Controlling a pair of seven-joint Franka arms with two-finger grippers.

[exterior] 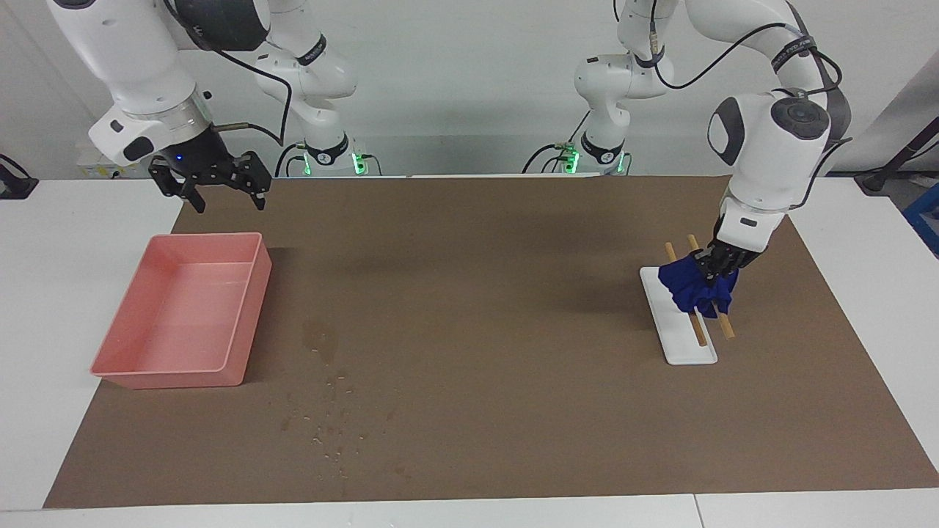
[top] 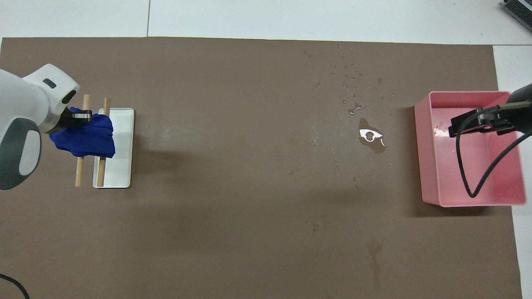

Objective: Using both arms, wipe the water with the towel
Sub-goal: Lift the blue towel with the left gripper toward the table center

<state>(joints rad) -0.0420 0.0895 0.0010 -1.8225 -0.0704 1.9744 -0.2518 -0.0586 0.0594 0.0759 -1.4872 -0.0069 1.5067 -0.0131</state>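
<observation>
The left gripper (exterior: 713, 273) is pinched tight on the towel (exterior: 693, 290), a bunched blue lump draped over two wooden sticks (exterior: 697, 334) on the white plate (exterior: 686, 350) at the left arm's end of the table. The right gripper (exterior: 220, 189), fingers spread, waits over the pink tray (exterior: 180, 370).

The step in hand looks like the pickup. Next the towel must be raised clear of the sticks and carried to the water (exterior: 330, 411), which lies beside the tray and well apart from the towel.

The overhead view shows a glinting puddle (top: 371, 136) that reads only as a faint blotch from the facing side. The facing view shows the right gripper's height above the tray.
</observation>
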